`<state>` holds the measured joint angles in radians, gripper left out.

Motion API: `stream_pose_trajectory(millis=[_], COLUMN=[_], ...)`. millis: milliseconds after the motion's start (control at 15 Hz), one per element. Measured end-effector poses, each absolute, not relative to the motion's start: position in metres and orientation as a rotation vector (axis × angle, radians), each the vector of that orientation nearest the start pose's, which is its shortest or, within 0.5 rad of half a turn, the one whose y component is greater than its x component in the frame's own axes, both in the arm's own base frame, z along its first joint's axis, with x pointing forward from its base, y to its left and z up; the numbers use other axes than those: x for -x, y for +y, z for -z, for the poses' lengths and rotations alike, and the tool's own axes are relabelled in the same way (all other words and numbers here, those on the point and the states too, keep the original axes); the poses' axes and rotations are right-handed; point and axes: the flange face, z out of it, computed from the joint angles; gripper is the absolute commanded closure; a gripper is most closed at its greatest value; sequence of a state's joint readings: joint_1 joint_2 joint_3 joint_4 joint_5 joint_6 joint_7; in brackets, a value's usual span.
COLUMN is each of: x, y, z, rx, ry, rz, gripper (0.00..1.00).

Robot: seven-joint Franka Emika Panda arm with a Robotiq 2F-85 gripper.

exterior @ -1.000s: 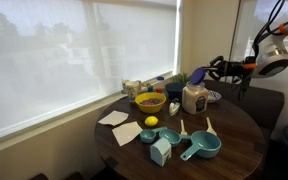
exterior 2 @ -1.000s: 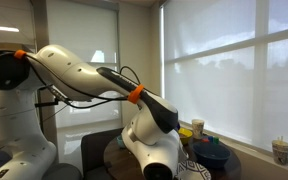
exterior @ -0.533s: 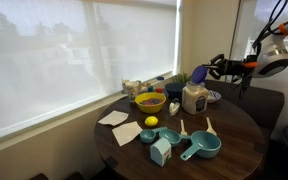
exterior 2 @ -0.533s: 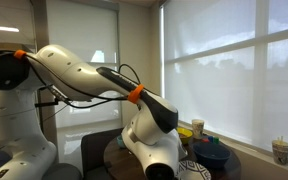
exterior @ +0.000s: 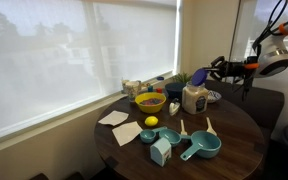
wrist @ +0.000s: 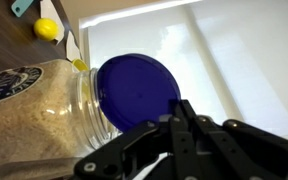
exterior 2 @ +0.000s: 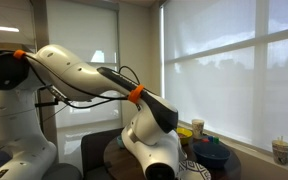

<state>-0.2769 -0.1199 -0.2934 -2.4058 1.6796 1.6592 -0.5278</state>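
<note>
My gripper point(wrist: 180, 108) is nearly shut, its black fingers pinching the rim of a round blue lid point(wrist: 136, 90). The lid is tilted at the open mouth of a clear jar point(wrist: 34, 115) filled with pale grains. In an exterior view the gripper point(exterior: 215, 68) hovers over the table's far side, just above and beside the jar point(exterior: 194, 98) with its blue lid point(exterior: 198, 76). In the exterior view from beside the robot, the arm point(exterior 2: 94, 80) fills the foreground and hides the gripper.
On the round dark table point(exterior: 239, 130) are a yellow bowl point(exterior: 150, 101), a lemon point(exterior: 151, 122), teal measuring cups point(exterior: 199, 148), a teal carton point(exterior: 161, 151) and paper napkins point(exterior: 127, 133). Cups and containers line the window sill point(exterior: 134, 88). A blind-covered window stands behind.
</note>
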Motion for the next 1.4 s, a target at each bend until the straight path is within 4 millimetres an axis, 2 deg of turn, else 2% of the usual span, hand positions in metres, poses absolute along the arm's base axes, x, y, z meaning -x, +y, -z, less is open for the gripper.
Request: stream_pose_trajectory(millis=[600,1000,1400], x=[-0.445,-0.448,-0.441], y=[-0.176,-0.18,-0.179], z=[-0.413,-0.429,-0.409], rx=[1.379,1.303,1.377], ry=[0.679,0.61,0.71], rz=[0.4,0.484,0.37], gripper=[0.99,0.99,0.99])
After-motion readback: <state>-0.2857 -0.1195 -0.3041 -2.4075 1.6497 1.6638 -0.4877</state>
